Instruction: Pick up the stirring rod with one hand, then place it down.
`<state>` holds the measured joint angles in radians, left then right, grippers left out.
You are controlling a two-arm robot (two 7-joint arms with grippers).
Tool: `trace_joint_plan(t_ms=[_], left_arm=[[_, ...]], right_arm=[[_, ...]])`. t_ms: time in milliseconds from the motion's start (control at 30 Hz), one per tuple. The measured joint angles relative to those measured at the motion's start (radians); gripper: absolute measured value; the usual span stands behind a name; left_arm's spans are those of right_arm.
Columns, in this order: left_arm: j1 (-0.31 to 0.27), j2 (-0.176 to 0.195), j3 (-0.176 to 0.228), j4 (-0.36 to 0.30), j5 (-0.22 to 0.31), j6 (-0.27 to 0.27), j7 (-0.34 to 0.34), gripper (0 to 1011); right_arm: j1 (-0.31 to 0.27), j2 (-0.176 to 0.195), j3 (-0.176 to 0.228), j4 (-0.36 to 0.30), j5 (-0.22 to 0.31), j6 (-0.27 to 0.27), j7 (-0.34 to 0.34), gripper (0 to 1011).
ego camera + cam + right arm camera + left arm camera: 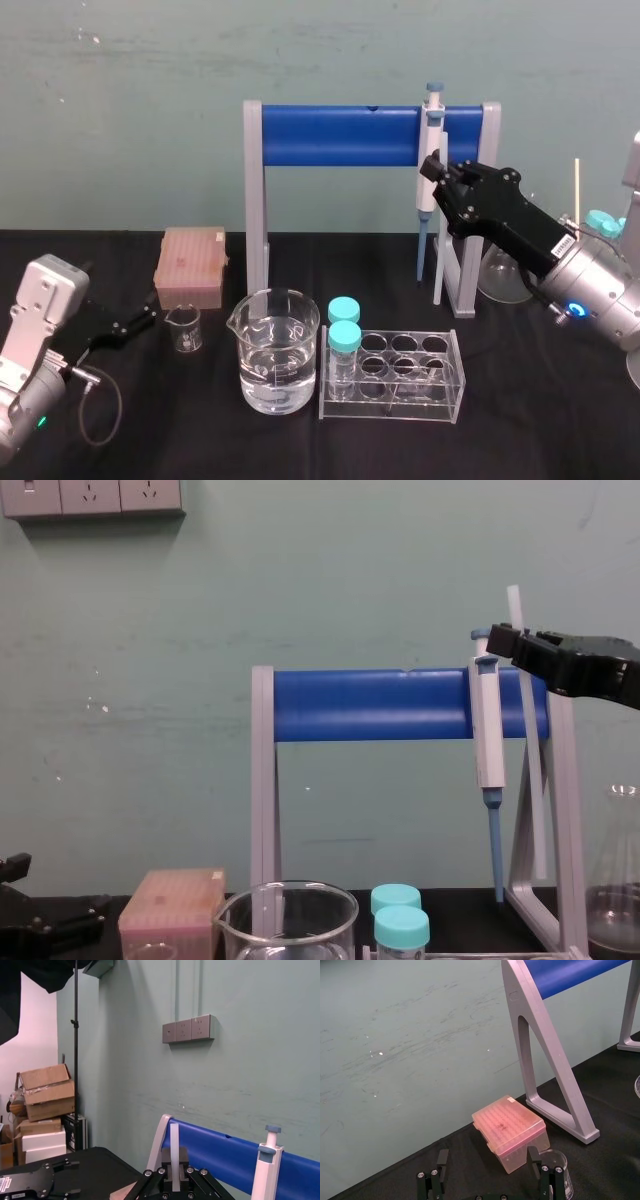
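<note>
1. Black and blocky, your left gripper (140, 322) hangs low over the black cloth (560, 440), fingers spread and empty, near a small glass beaker (184, 328) and a frosted pink tip box (190, 267).
2. Farther back, your right gripper (512, 642) is clamped on the stirring rod (533, 800), a thin translucent white stick held nearly upright by its upper part.
3. Just beside the rod, a grey-and-blue pipette (489, 730) hangs from the rack (370, 705), whose smooth blue bar sits on grey legs.
</note>
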<state>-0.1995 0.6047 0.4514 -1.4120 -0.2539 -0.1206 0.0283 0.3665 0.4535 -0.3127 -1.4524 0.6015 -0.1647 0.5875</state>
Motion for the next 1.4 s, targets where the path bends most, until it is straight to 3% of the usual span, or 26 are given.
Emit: trace_joint_plan(t_ms=[333, 567, 867, 1400], left_arm=[[0.000, 0.000, 0.000, 0.000, 0.000, 0.000, 0.000, 1000], [0.000, 0.000, 0.000, 0.000, 0.000, 0.000, 0.000, 1000], [0.000, 0.000, 0.000, 0.000, 0.000, 0.000, 0.000, 1000], [0.000, 0.000, 0.000, 0.000, 0.000, 0.000, 0.000, 1000]], right_arm=[[0.004, 0.003, -0.007, 0.004, 0.005, 0.009, 0.016, 70], [-0.006, 0.028, -0.044, -0.001, 0.054, 0.032, 0.105, 70], [-0.006, 0.037, -0.086, 0.026, 0.065, 0.034, 0.134, 70], [0.038, -0.010, -0.127, 0.151, 0.034, -0.010, 0.133, 70]])
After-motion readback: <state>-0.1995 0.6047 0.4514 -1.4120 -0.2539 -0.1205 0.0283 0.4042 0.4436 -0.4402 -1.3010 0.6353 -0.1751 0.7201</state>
